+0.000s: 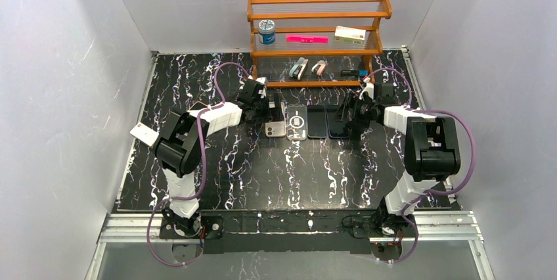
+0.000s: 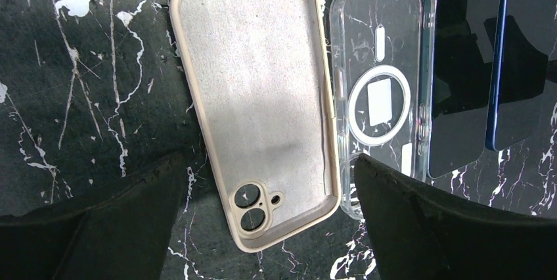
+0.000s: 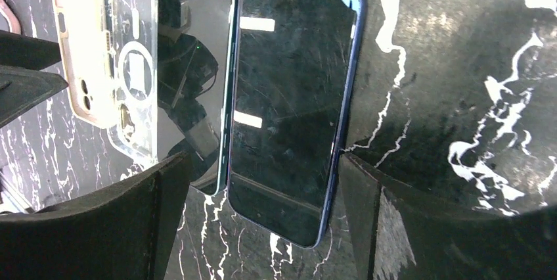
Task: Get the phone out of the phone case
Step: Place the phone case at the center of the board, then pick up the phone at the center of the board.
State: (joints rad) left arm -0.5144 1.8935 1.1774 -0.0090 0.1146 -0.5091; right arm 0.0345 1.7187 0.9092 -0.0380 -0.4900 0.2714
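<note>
Two cases and two phones lie in one row across the middle of the table (image 1: 263, 175), long sides next to each other, with one arm at each end.

The left arm rises from its base to a bent elbow, then reaches forward and inward. The left gripper (image 2: 268, 162) points down over the tan case (image 2: 263, 96), jaws spread wide on either side of its camera end, grasping nothing. The tan case is empty and lies lining up. Dark tabletop shows on its left. Its right rim meets the clear case (image 2: 381, 89), which is also empty, with a white ring in its back.

Next comes the dark phone (image 3: 194, 83), screen up, tight against the clear case. The blue phone (image 3: 292, 109) lies just beside it, also screen up. Both phones are out of the cases.

The right gripper (image 3: 263, 158) hangs over the blue phone's near end, fingers parted wider than the phone and holding nothing. The right arm mirrors the left, elbow bent, reaching inward. Tabletop shows to the right of the blue phone and broadly in front of the row. One wooden shelf (image 1: 315, 43) stands close behind the row.
</note>
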